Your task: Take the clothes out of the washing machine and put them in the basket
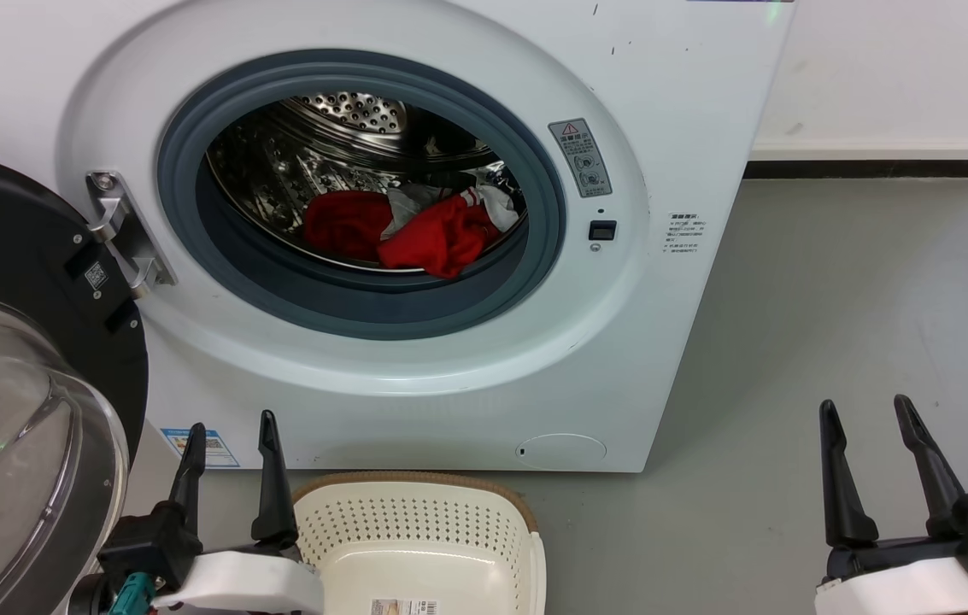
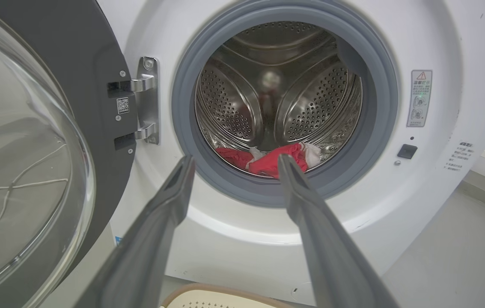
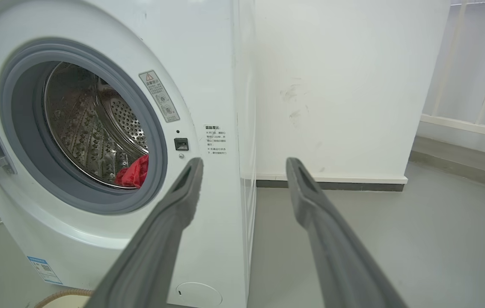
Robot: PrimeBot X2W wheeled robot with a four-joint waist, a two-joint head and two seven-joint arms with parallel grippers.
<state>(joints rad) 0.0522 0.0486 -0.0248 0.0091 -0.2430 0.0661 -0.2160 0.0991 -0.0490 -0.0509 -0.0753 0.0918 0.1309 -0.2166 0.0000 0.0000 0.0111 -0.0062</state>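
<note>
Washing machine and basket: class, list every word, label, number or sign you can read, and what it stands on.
No text reads clearly.
Warning label on the washing machine: red triangle with exclamation mark; print too small.
Printed lines right of the porthole: too small.
QR sticker on the door: no readable words.
Blue label at the machine's foot: blurred.
Sticker in the basket: too small.

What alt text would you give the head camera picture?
An open white washing machine holds red clothes low in its steel drum, its glass door swung out at left. A cream basket sits on the grey floor before it, beside the left jaws; both pairs of jaws stand open.
</note>
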